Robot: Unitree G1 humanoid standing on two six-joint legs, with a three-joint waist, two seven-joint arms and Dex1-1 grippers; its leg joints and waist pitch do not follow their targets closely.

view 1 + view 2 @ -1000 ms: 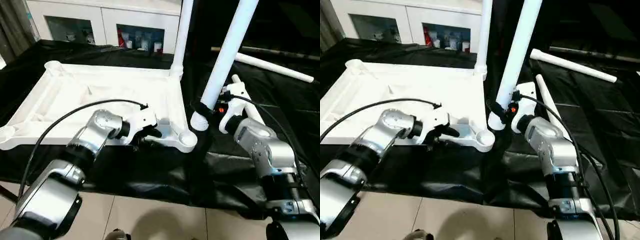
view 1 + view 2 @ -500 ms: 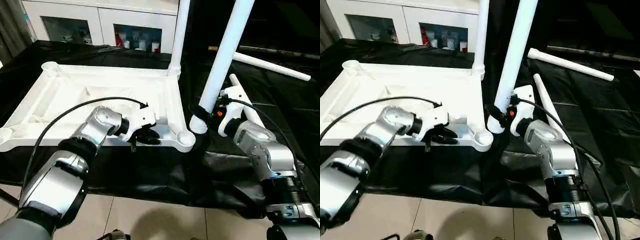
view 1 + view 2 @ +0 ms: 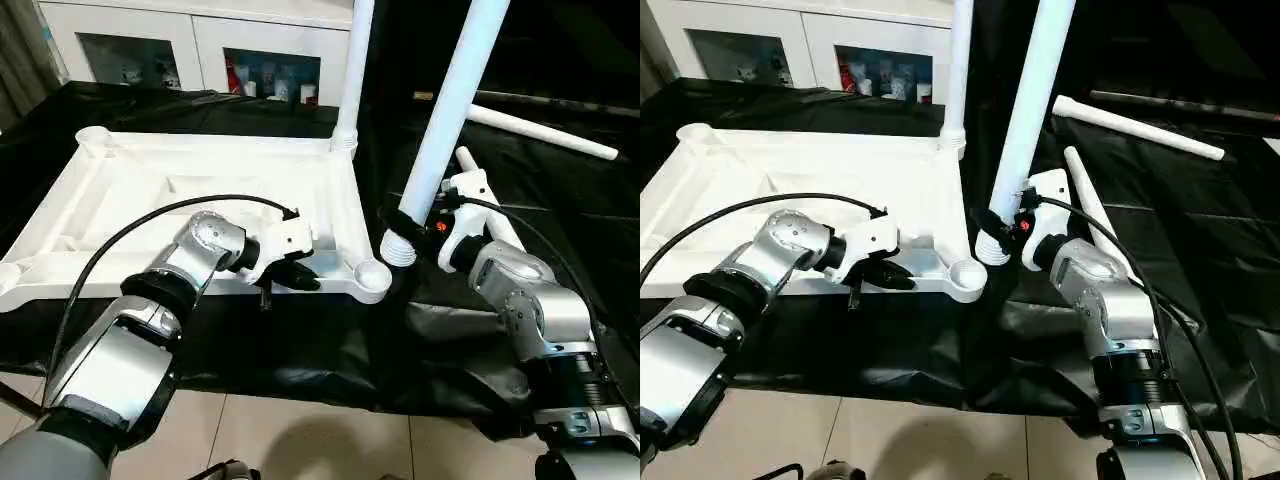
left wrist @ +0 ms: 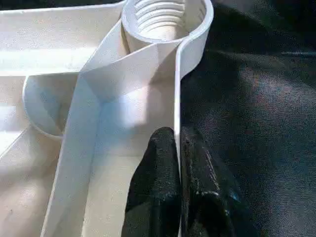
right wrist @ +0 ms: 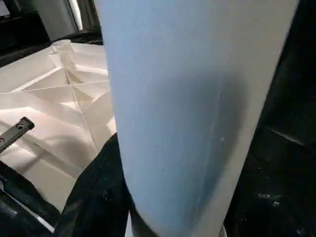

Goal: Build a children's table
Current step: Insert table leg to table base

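Note:
The white table top (image 3: 150, 190) lies underside up on the black cloth. My left gripper (image 3: 298, 276) is shut on its near rim, a little left of the near right corner socket (image 3: 372, 272). In the left wrist view the two black fingers (image 4: 158, 177) pinch the thin rim wall below the threaded socket (image 4: 165, 15). One leg (image 3: 355, 60) stands upright in the far right corner socket. My right gripper (image 3: 402, 220) is shut on a second leg (image 3: 455, 90), which tilts, its ribbed lower end (image 3: 398, 250) just right of the near right socket.
Two more white legs lie on the cloth at the right, one far back (image 3: 545, 132) and one behind my right wrist (image 3: 500, 222). A white cabinet with glass doors (image 3: 200, 50) stands behind. The cloth's front edge drops to a tiled floor (image 3: 300, 430).
My left gripper has closed onto the table top's near rim. The right gripper keeps its hold on the tilted leg, which has barely moved.

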